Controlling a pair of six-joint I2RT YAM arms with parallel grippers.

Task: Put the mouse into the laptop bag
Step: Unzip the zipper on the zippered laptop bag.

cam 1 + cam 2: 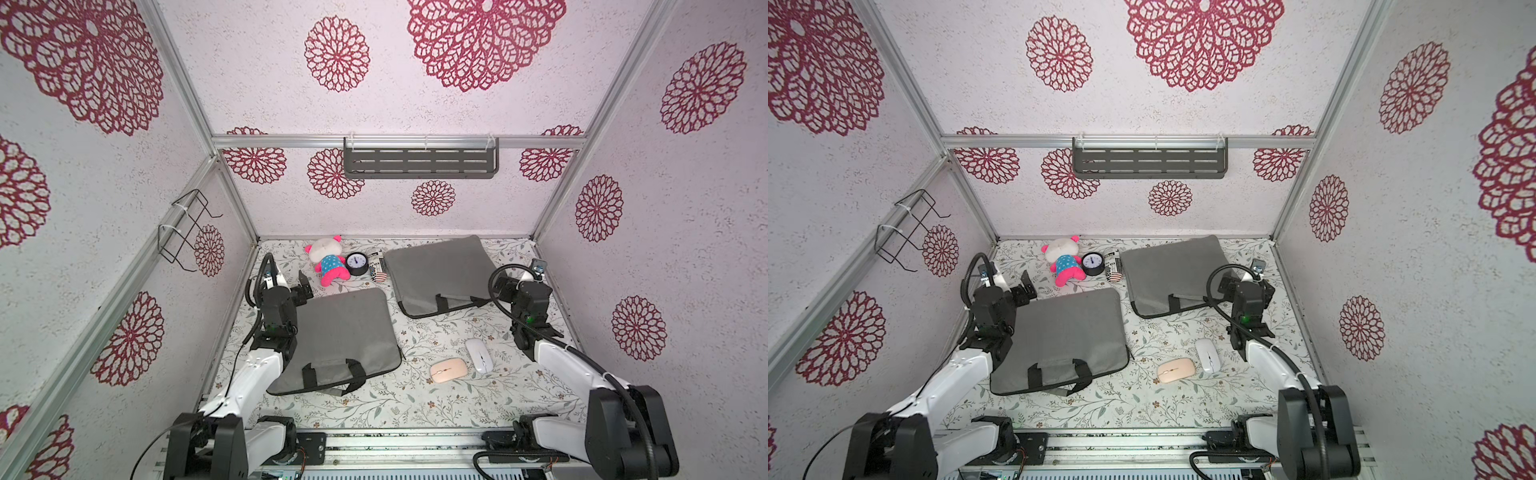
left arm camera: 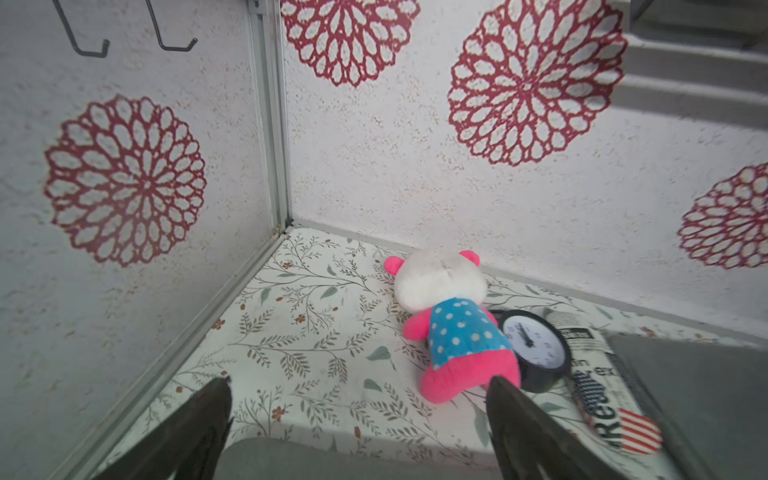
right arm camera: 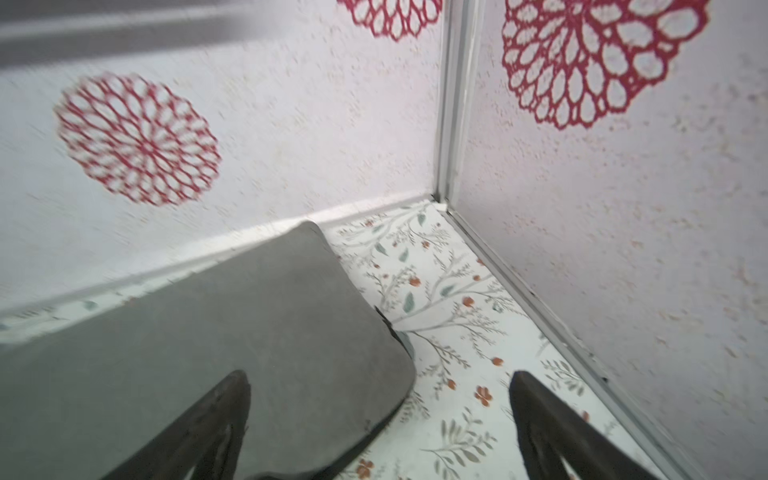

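- Grey lower bag point(image 1: 345, 332) sits left of centre in both top views, upper bag point(image 1: 436, 270) above and right of it.
- Pink mouse point(image 1: 448, 370) and white mouse point(image 1: 478, 355) lie just beside each other, lower right of centre, outside both bags.
- Left gripper point(image 2: 359, 380): jaws wide apart, empty.
- Right gripper point(image 3: 378, 374): same deal, spread wide, holding nothing.

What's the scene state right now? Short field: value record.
mice: pink mouse and white mouse, side by side on the table, outside both bags
bags: near laptop bag and far laptop bag, grey, lying flat, handles toward the robot
left gripper: open, empty, by the near bag's far corner
right gripper: open, empty, by the far bag's right edge
clutter: plush toy and clock at the back
progress: no mouse picked up yet
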